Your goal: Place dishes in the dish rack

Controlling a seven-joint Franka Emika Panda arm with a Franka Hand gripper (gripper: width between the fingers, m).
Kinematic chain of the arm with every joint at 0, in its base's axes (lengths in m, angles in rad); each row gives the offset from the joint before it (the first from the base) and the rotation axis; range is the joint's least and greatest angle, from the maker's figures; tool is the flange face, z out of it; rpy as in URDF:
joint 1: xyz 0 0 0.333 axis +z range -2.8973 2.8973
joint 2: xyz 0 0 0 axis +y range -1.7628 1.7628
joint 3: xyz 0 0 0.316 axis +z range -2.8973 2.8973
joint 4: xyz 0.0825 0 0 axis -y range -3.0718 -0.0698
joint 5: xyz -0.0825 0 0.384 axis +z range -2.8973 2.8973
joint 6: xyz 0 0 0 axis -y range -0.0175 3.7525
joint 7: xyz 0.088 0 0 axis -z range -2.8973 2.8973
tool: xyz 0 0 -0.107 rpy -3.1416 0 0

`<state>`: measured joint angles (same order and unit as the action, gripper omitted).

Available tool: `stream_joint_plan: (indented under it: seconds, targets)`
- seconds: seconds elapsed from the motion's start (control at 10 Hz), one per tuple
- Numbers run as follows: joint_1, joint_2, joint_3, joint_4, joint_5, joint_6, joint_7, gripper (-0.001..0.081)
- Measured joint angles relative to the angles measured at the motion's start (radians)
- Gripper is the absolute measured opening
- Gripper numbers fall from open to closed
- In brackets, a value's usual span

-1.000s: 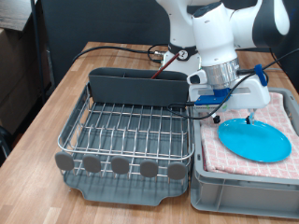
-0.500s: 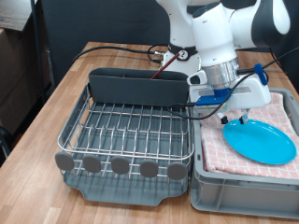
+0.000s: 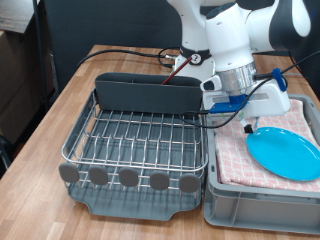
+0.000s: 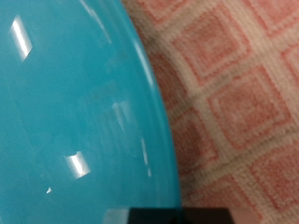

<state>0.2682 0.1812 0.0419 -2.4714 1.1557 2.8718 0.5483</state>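
The round light-blue plate (image 3: 287,153) lies flat on the pink checked cloth (image 3: 235,160) in the grey crate at the exterior view's right. My gripper (image 3: 248,127) hangs just over the plate's edge nearest the rack. The wrist view is filled by the plate (image 4: 75,112) and the cloth (image 4: 243,84), with a dark finger edge (image 4: 177,215) at the rim. The dish rack (image 3: 140,140), silver wire on a dark grey tray, has nothing on its wires. My white arm (image 3: 278,98) behind the gripper is partly hidden. The spoon is out of view.
The rack's tall grey back compartment (image 3: 145,93) and its front row of grey discs (image 3: 130,178) border the wire bed. The grey crate (image 3: 255,205) stands right beside the rack. Cables (image 3: 130,52) run over the wooden table behind.
The plate has slid towards the exterior view's right on the cloth. The gripper's tips have closed together, staying at the plate's near edge.
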Motion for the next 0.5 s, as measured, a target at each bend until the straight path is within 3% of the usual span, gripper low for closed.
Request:
stream_joint_plan:
  seconds: [0.3, 0.5]
  targets:
    - [0.000, 0.000, 0.000, 0.000, -0.001, -0.001, 0.001, 0.0016]
    - [0.002, 0.001, -0.009, -0.005, -0.077, -0.001, 0.070, 0.0016]
